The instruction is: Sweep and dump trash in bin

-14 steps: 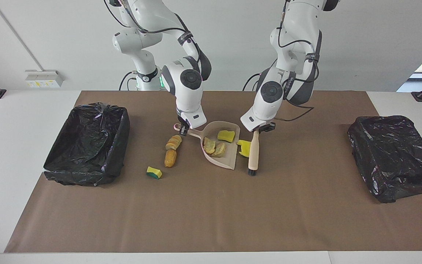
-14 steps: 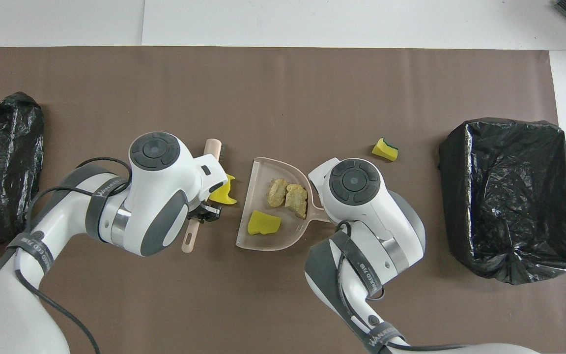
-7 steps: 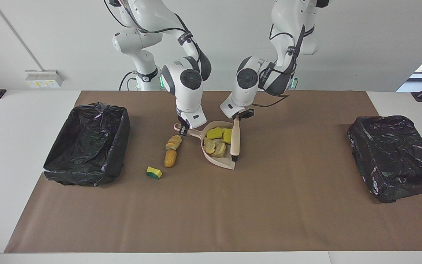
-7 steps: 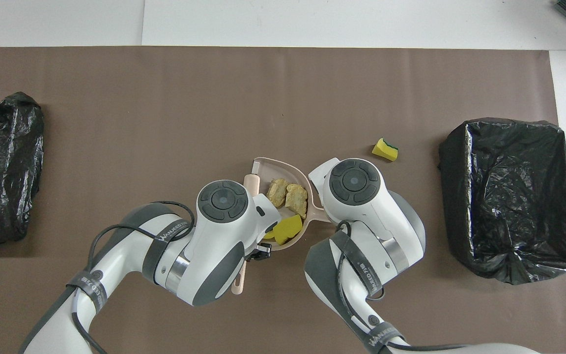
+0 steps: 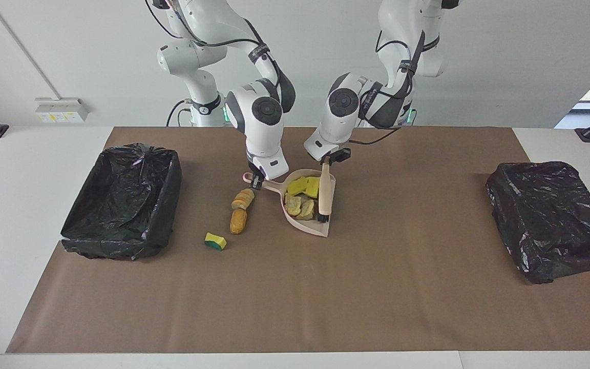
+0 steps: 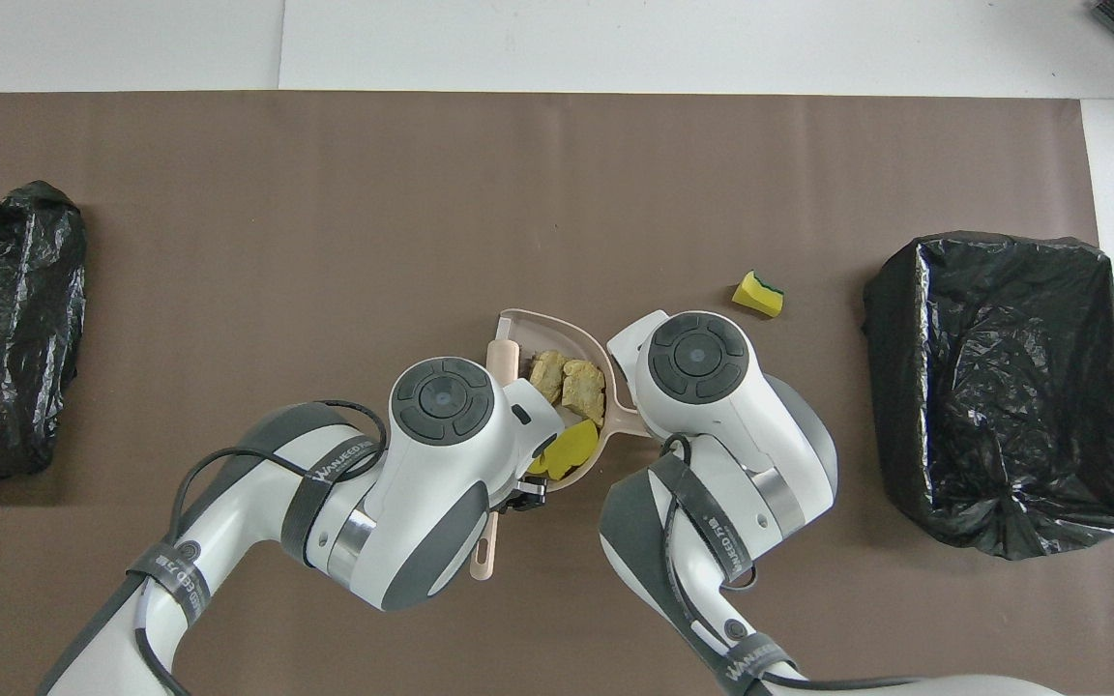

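Note:
My right gripper (image 5: 255, 180) is shut on the handle of the beige dustpan (image 5: 317, 227), which rests on the brown mat. Inside the pan lie two yellow sponge chunks (image 5: 297, 185) and beige lumps (image 5: 299, 206). My left gripper (image 5: 327, 159) is shut on the beige hand brush (image 5: 325, 193), whose bristles stand in the pan's mouth. Two golden-brown bread pieces (image 5: 240, 209) lie on the mat beside the pan, toward the right arm's end. A green-backed sponge (image 5: 215, 241) (image 6: 758, 294) lies farther out. In the overhead view the arms cover the bread pieces and the right gripper.
A black-lined bin (image 5: 121, 202) stands at the right arm's end of the mat. A second black-lined bin (image 5: 546, 215) stands at the left arm's end. The brown mat (image 5: 295, 297) stretches out from the pan away from the robots.
My left arm swept the brush toward the dustpan, pushing a yellow sponge chunk from the mat into the pan. The right gripper and the pan stayed put.

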Controlling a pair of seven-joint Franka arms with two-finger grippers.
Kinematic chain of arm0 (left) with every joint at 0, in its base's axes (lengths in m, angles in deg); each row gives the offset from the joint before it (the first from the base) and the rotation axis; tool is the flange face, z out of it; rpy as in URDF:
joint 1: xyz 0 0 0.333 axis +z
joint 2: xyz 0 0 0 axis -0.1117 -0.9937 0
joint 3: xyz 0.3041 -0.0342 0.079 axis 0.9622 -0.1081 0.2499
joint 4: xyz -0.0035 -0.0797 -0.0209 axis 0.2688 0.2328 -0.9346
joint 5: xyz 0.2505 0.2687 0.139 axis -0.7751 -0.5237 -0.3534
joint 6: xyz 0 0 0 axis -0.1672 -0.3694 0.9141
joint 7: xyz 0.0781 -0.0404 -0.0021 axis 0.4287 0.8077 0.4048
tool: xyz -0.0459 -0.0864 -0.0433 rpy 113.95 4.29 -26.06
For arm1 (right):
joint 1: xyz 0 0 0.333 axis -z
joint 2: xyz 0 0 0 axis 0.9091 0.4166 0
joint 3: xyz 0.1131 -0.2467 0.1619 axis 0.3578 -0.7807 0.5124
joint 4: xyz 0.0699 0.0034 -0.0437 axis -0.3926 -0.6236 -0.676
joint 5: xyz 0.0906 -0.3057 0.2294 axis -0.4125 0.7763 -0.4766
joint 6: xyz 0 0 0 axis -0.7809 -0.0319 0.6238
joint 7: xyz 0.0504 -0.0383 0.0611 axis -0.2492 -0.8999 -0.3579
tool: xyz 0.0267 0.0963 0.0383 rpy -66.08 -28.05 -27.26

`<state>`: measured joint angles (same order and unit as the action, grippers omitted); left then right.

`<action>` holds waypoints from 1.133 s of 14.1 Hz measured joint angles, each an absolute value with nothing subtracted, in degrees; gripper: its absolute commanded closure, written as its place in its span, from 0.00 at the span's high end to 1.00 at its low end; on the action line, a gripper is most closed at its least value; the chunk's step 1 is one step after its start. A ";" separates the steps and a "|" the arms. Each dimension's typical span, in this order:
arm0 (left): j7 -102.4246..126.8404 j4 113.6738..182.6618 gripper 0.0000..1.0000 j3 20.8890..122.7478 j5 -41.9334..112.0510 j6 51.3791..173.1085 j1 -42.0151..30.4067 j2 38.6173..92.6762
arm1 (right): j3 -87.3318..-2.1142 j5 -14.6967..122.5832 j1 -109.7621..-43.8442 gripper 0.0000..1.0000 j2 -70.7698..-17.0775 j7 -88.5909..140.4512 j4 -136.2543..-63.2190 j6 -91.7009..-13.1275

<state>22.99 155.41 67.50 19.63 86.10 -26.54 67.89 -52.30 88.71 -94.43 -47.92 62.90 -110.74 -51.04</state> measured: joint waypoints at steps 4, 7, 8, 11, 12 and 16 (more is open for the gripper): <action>23.00 153.41 0.00 67.87 19.75 80.68 -26.45 70.47 | -52.30 88.71 -94.43 0.00 -47.92 62.90 -110.74 -51.04; 23.31 153.29 0.00 68.13 19.86 74.91 -26.30 74.67 | -52.30 88.71 -94.43 0.00 -47.92 62.90 -110.74 -51.04; 24.16 153.45 0.00 68.20 19.87 72.88 -26.29 75.97 | -52.30 88.71 -94.43 0.00 -47.92 62.90 -110.74 -51.04; 27.07 155.94 0.00 67.88 19.88 70.67 -26.36 78.88 | -52.30 88.69 -94.42 0.00 -47.92 62.89 -110.74 -51.04; 27.55 157.38 0.00 67.61 19.89 70.68 -26.40 79.63 | -52.30 88.66 -94.40 0.00 -47.92 62.87 -110.74 -51.04; 34.22 167.54 0.00 66.84 19.99 77.28 -30.39 85.13 | -52.32 88.62 -92.17 0.00 -48.24 62.78 -110.55 -51.04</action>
